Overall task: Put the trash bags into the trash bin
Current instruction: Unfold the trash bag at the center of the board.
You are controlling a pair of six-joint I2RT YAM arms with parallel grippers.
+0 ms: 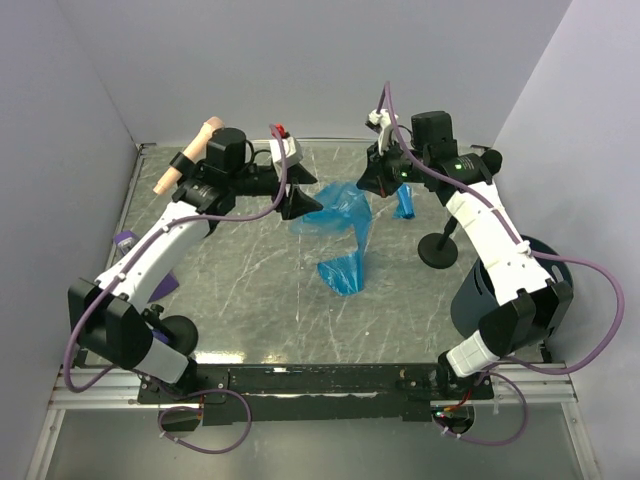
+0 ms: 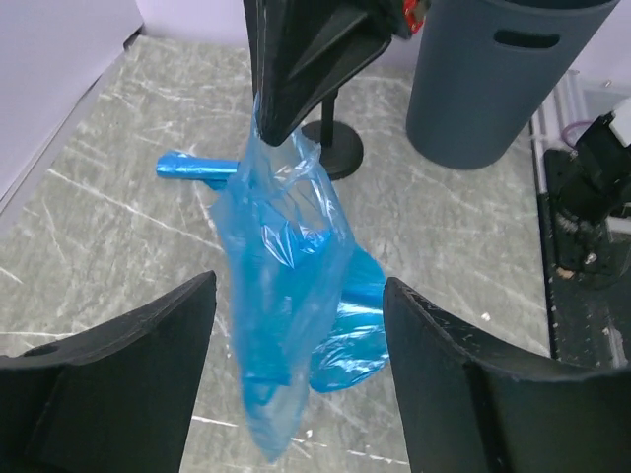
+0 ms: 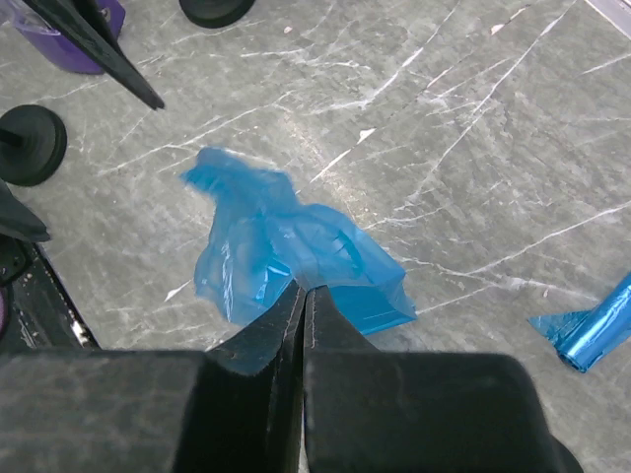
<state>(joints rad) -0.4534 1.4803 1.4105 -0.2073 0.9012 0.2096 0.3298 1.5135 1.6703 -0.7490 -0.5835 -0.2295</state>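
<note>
While right claw (image 3: pixel 304 289) pinches trash bag (image 2: pixel 286 296) (arm (image 1: pixel 490 225) outstretched); left claw (image 1: pixel 303 205) open, facing it.

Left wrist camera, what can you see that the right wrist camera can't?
Only the left wrist view shows the trash bin, standing upright with its slot handle. Only the right wrist view shows a purple object in its top-left corner. Both show the blue trash bag pinched in the shut right gripper, the small blue roll lying on the table, and a black stand base.

- Lighting: bright, even, diffuse from overhead; shadows soft.
- Table (image 1: pixel 250 300): mild sheen, scratches crisp.
- Wrist views: left gripper fingers (image 2: pixel 108 394) slightly soft; trash bag (image 2: pixel 281 296) partly blurred.
</note>
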